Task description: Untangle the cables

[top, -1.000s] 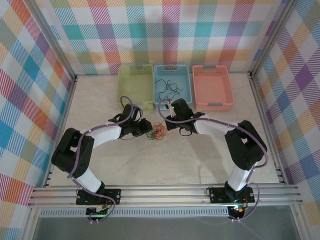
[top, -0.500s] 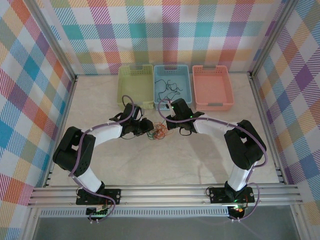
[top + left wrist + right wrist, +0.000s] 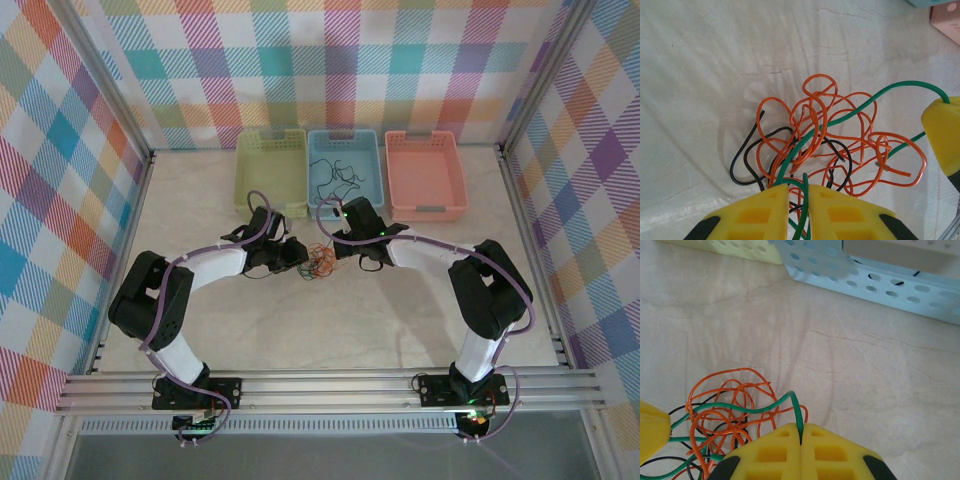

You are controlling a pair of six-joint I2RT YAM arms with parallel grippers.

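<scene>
In front of perforated blue basket (image 3: 880,282), I see curly hair-thin cables (image 3: 812,115), my right gripper (image 3: 801,429) pressed together pinching glossy green wire (image 3: 855,112), my left gripper (image 3: 799,189) narrowly open around it, smooth marbled table (image 3: 865,370) free around.

Plaid walls (image 3: 330,60), pale marbled tabletop (image 3: 350,335), aluminium rail (image 3: 330,385), apparently even light

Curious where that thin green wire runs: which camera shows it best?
The left wrist view: the thin green wire arcs across the orange wire loops in a long sweep. The right wrist view shows a shorter stretch ending in the shut right gripper. In the top view the bunch is too small to pick it out.
</scene>
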